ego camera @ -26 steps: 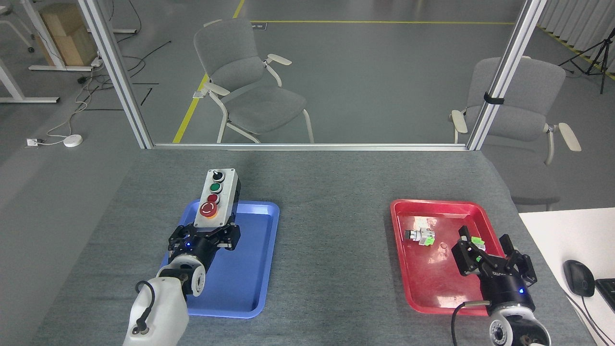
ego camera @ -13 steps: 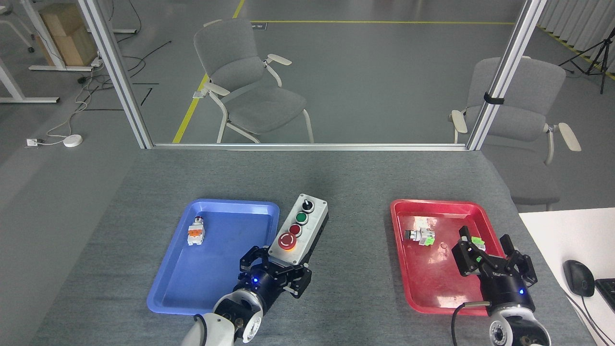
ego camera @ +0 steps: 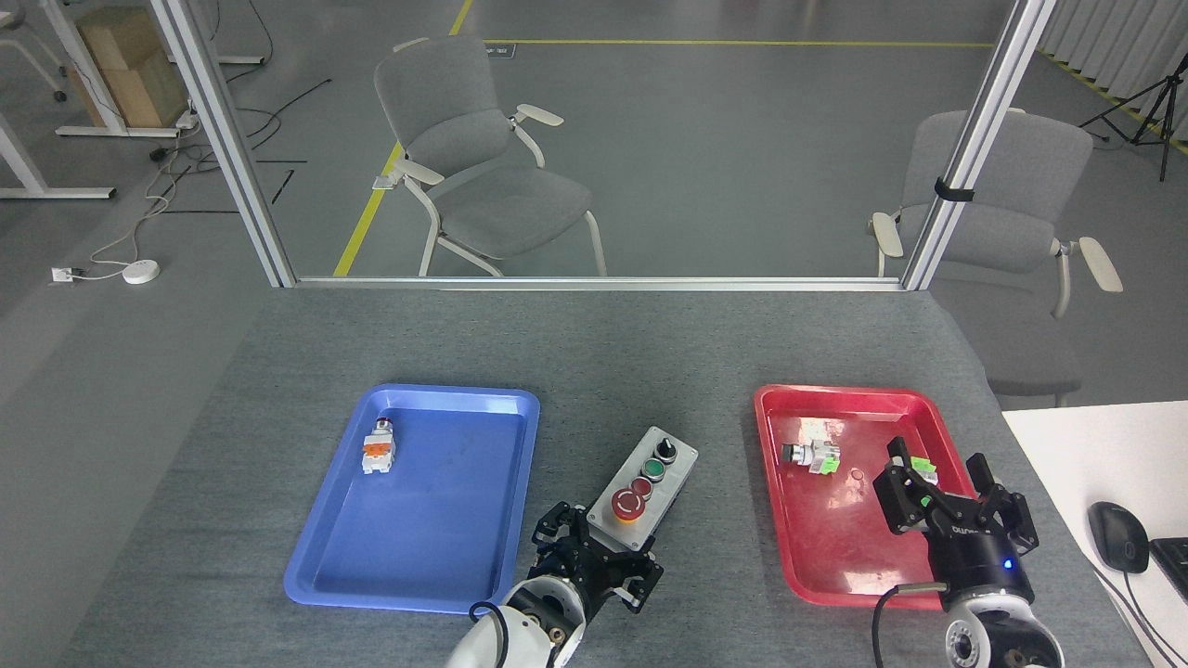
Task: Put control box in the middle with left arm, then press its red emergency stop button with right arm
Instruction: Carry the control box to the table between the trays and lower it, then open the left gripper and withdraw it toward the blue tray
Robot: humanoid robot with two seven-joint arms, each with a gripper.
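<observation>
Oblong light-grey control box [ego camera: 647, 486] with black base sits between blue plastic tray [ego camera: 418, 575] and red plastic tray [ego camera: 858, 557], over grey felt bench [ego camera: 603, 353], angled up-right. Left black multi-finger claw [ego camera: 599, 563] clamps its near end, fingers closed around box. Round red emergency stop button [ego camera: 628, 504] with yellow ring is nearest that claw; small red button, green button, black knob beyond. Right black claw [ego camera: 947, 506] hovers over red tray, fingers spread, holding nothing. Small white-and-orange switch part [ego camera: 378, 446] lies in blue tray.
</observation>
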